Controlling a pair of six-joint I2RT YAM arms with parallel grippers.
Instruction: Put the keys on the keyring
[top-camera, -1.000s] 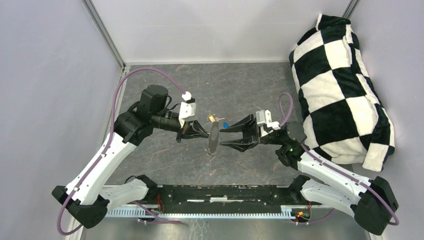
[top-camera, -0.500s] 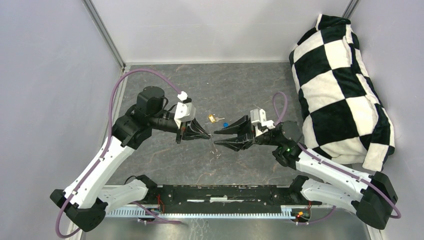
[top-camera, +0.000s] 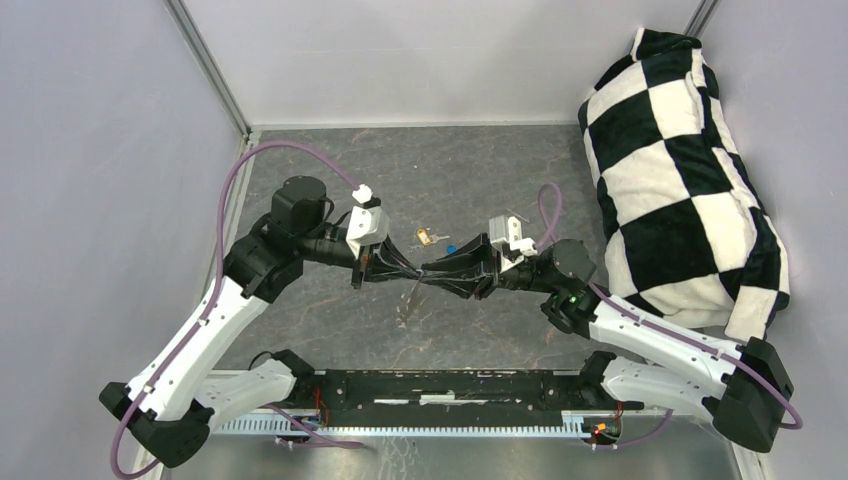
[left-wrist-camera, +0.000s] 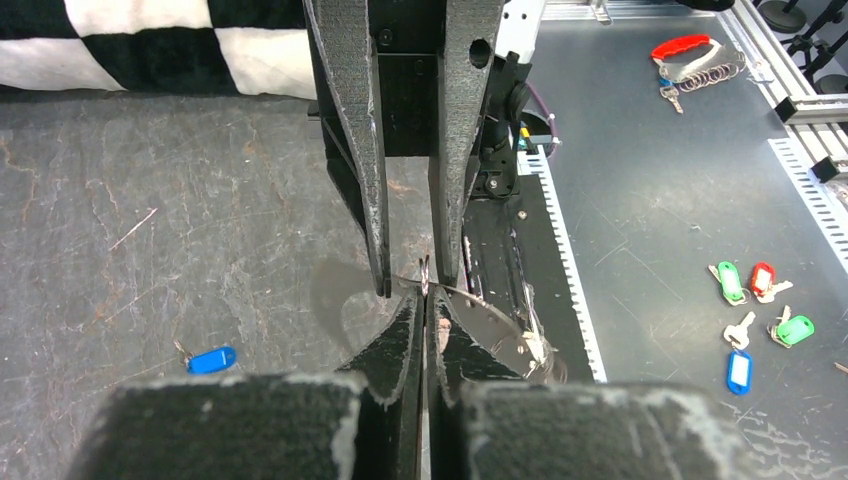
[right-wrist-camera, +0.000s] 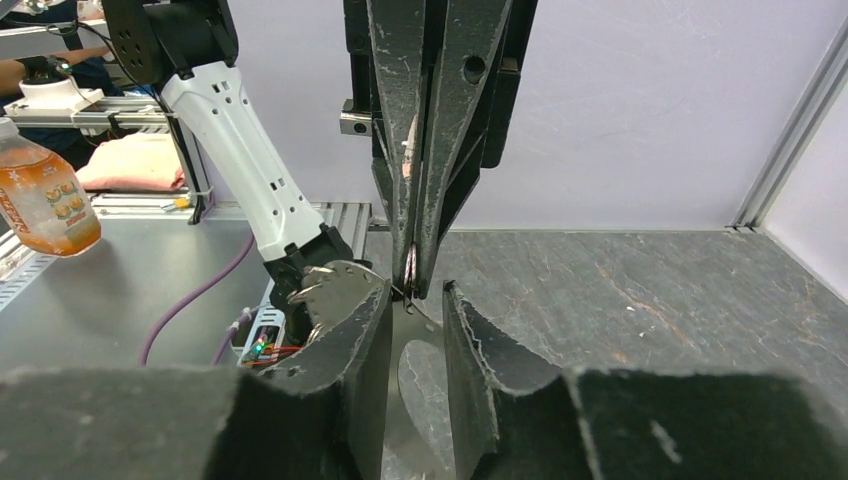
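Right gripper (top-camera: 434, 272) has moved in, jaws narrowed yet still apart, astride keyring (top-camera: 410, 293). Left gripper (top-camera: 411, 272) pinches ring. Keys (top-camera: 427, 237) on table, 12 o'clock. Advice: clamp band squarely beside left tips.

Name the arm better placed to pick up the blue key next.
Probably right. The left hand is shut on the keyring and is needed to hold it. The right hand has its jaws apart, gripping nothing, and the blue key lies close by it.
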